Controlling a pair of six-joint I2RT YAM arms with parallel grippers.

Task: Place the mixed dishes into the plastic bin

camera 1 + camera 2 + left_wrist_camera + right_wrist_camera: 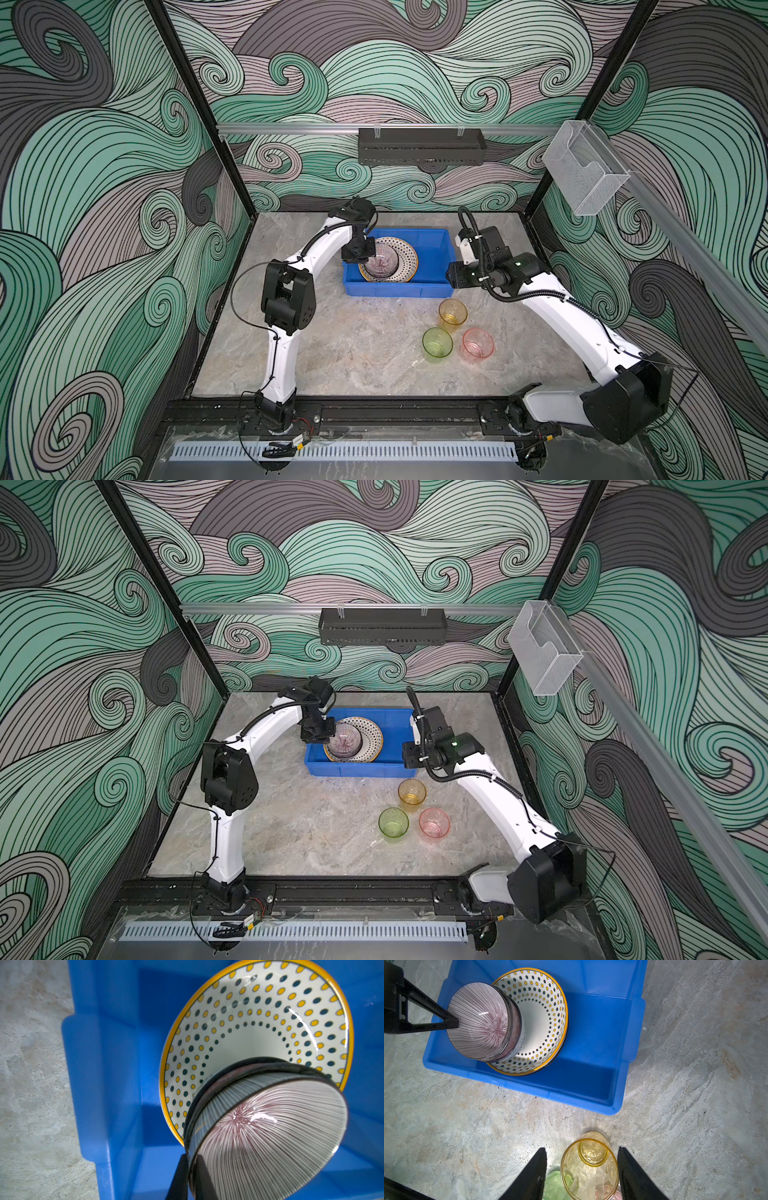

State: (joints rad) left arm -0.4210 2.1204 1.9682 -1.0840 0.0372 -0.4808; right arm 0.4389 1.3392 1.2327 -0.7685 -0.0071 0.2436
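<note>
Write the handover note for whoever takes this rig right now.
Left gripper: shut on the striped bowl's rim, inside the blue bin.
Right gripper: open, jaws held high, pointing down towards the orange cup, not gripping.
Done: dotted plate lies in the bin, bowl stacked above it.
To do: release the bowl; bin the orange cup, green cup and pink cup, all standing on the table.

Both top views give me the whole bench (332,353) from high above its front, and both wrist cameras look down into the blue bin (116,1084), the left one much nearer.
</note>
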